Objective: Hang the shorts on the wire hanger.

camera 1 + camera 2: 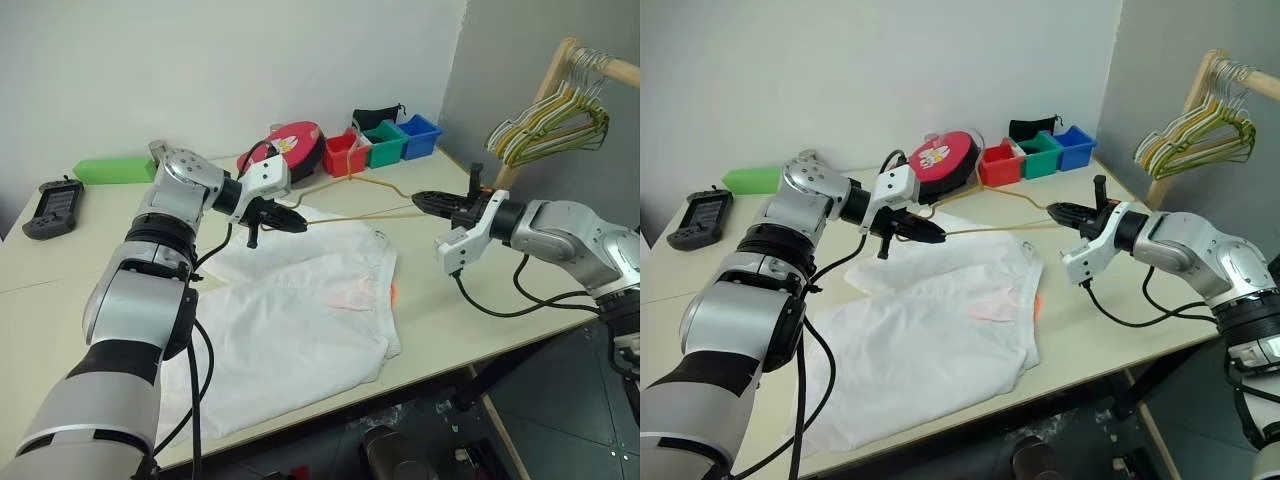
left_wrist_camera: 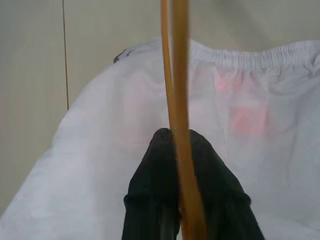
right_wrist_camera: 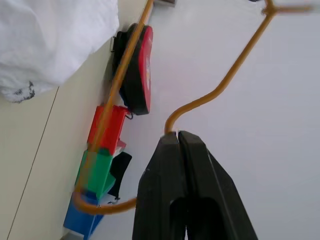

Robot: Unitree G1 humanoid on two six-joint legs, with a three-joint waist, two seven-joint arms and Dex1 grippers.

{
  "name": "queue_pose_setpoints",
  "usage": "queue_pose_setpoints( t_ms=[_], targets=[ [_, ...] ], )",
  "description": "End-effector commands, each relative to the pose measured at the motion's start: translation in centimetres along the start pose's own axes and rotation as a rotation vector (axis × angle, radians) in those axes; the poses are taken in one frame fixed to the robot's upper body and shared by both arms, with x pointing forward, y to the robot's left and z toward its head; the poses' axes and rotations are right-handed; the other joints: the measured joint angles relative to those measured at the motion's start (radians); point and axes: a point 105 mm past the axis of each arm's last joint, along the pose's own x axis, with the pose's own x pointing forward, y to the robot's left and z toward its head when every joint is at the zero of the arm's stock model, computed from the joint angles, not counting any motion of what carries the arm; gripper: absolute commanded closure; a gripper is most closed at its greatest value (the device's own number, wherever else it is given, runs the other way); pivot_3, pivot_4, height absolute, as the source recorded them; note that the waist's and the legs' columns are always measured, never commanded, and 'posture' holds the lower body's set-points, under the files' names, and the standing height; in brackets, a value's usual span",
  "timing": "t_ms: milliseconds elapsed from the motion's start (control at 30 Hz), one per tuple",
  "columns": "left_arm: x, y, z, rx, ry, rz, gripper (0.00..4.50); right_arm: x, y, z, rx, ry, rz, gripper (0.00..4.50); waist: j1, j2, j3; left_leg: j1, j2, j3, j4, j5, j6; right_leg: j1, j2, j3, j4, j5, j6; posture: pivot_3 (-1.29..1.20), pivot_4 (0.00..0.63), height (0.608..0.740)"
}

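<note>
The white shorts [image 1: 300,320] lie spread flat on the table, waistband toward the far right, with a faint pink-orange mark near the middle. The thin yellowish wire hanger [image 1: 360,217] hangs level just above their far edge, held between both grippers. My left gripper [image 1: 300,225] is shut on the wire at the hanger's left end; in the left wrist view the wire [image 2: 179,75] runs out between the closed fingers [image 2: 160,150] over the shorts [image 2: 90,165]. My right gripper [image 1: 418,199] is shut on the wire at the right end, at a bend [image 3: 172,122] by the fingertips [image 3: 167,150].
A red round case [image 1: 295,145] and red, green and blue bins [image 1: 385,142] stand at the table's back. A green box [image 1: 112,168] and a black handheld device [image 1: 55,207] lie at the far left. A bunch of coloured hangers [image 1: 550,125] hangs on a wooden rack at right.
</note>
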Motion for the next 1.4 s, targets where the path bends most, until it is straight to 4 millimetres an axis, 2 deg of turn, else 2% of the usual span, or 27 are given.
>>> queue_pose_setpoints(
  t_ms=[33, 233, 333, 500, 533, 600, 667, 767, 867, 933, 1133, 1400],
  targets=[
    [-0.6, 0.3, 0.7, 0.027, -0.018, 0.013, 4.49, -0.3, -2.0, -1.1, -0.024, 0.043, -0.059, 4.50, 0.000, 0.000, 0.000, 0.000, 0.000, 0.000, 0.000, 0.000, 0.000, 0.000, 0.000, 0.000, 0.000, 0.000, 0.000, -0.25, 0.012, 0.740],
    [-0.2, 0.7, 0.6, 0.041, -0.008, 0.054, 4.49, -0.2, -1.0, -1.2, 0.092, 0.055, -0.013, 4.50, 0.000, 0.000, 0.000, 0.000, 0.000, 0.000, 0.000, 0.000, 0.000, 0.000, 0.000, 0.000, 0.000, 0.000, 0.000, -0.25, 0.014, 0.740],
    [0.0, 0.7, 0.3, 0.076, 0.007, 0.073, 4.50, -0.4, -0.3, -0.6, 0.214, 0.033, 0.047, 4.02, -0.001, 0.000, 0.000, 0.000, 0.000, 0.000, 0.000, 0.000, 0.000, 0.001, 0.000, 0.000, 0.000, 0.000, 0.000, -0.25, 0.014, 0.740],
    [0.1, 1.1, 0.0, 0.132, 0.016, 0.134, 4.50, -1.0, -0.6, 0.0, 0.371, 0.020, 0.088, 2.81, -0.001, 0.000, 0.000, 0.000, 0.001, -0.001, 0.000, 0.000, 0.000, 0.001, -0.001, 0.000, 0.001, 0.000, 0.000, -0.24, 0.017, 0.740],
    [0.1, 1.3, -0.1, 0.155, 0.020, 0.165, 4.50, -1.2, -0.7, 0.0, 0.454, 0.037, 0.102, 2.55, -0.001, 0.000, 0.000, 0.000, 0.001, -0.002, 0.000, 0.000, 0.000, 0.001, -0.002, -0.001, 0.001, 0.000, 0.000, -0.24, 0.021, 0.740],
    [0.3, 1.3, -0.6, 0.239, 0.049, 0.209, 4.50, -1.5, -1.2, 0.2, 0.735, 0.054, 0.127, 2.02, 0.001, 0.000, 0.000, 0.000, 0.002, -0.002, 0.001, 0.000, 0.000, 0.001, -0.002, -0.001, 0.001, 0.000, 0.000, -0.24, 0.023, 0.740],
    [0.5, 1.1, -0.6, 0.281, 0.046, 0.224, 4.50, -1.8, -1.3, 0.9, 0.911, 0.048, 0.178, 1.54, 0.003, 0.000, 0.000, 0.001, 0.003, -0.003, 0.001, 0.000, 0.001, 0.002, -0.002, -0.001, 0.001, 0.000, 0.000, -0.24, 0.022, 0.740],
    [0.7, 1.0, 0.0, 0.303, 0.007, 0.237, 4.50, -2.0, -1.1, 1.0, 1.009, 0.085, 0.223, 0.86, 0.010, 0.000, 0.000, 0.000, 0.003, -0.005, 0.001, 0.000, 0.001, 0.002, -0.002, -0.003, 0.002, 0.000, 0.000, -0.24, 0.025, 0.740],
    [0.9, 0.9, 0.6, 0.381, 0.009, 0.249, 4.50, -2.0, 0.5, 1.3, 1.057, 0.124, 0.334, 0.08, 0.016, 0.000, 0.000, 0.000, 0.002, -0.005, 0.002, 0.000, 0.001, 0.001, -0.003, -0.004, 0.002, 0.000, 0.000, -0.24, 0.025, 0.740],
    [1.1, 0.9, 1.0, 0.382, -0.015, 0.258, 4.50, -1.9, 1.0, 1.9, 1.075, 0.111, 0.379, 0.00, 0.021, 0.000, 0.000, -0.001, 0.002, -0.005, 0.002, 0.000, 0.001, 0.001, -0.003, -0.003, 0.001, 0.000, 0.000, -0.23, 0.026, 0.740],
    [1.3, 0.4, 1.8, 0.456, -0.020, 0.255, 4.50, -0.4, 2.2, 0.6, 1.128, 0.205, 0.357, 0.00, 0.024, 0.000, 0.000, -0.001, 0.002, -0.005, 0.001, 0.000, 0.001, 0.000, -0.003, -0.003, 0.002, 0.000, 0.001, -0.22, 0.026, 0.740],
    [1.2, -0.1, 1.6, 0.479, -0.009, 0.246, 4.50, 0.5, 2.2, -0.8, 1.113, 0.248, 0.333, 0.00, 0.035, 0.000, 0.000, -0.001, 0.002, -0.005, 0.001, 0.000, 0.001, 0.000, -0.003, -0.004, 0.002, 0.000, 0.000, -0.20, 0.027, 0.740]
  ],
)
